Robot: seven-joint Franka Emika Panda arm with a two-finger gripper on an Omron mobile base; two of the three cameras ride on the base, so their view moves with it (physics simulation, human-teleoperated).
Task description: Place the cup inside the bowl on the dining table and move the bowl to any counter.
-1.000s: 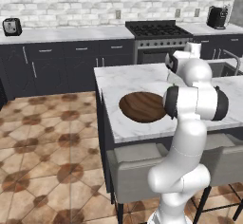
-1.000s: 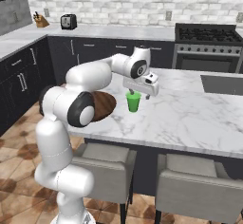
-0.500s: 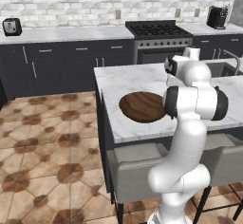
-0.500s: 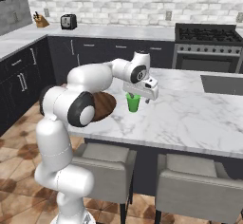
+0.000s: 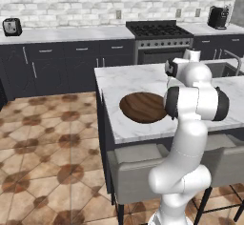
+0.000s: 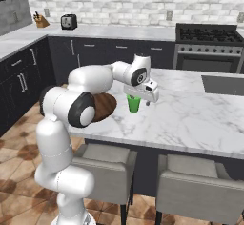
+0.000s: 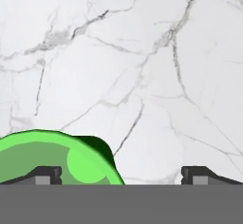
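We judge small bright green tapered cup [image 6: 134,104] light, rigid, slick: pinch mid-wall. Hand [image 7: 121,174] spread, cup lower left of frame, off-centre.

The dining table [image 6: 200,119] has a smooth veined marble top, the bowl [image 5: 142,107] grained wood, the cup [image 6: 134,103] plain green.

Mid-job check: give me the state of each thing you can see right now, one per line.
cup: upright on the dining table, empty, directly under the hand, not in the bowl.
bowl: empty, resting on the dining table beside the cup.
gripper: open, fingertips spread, cup rim by one tip, nothing gripped.
dining table: holds the bowl and cup.
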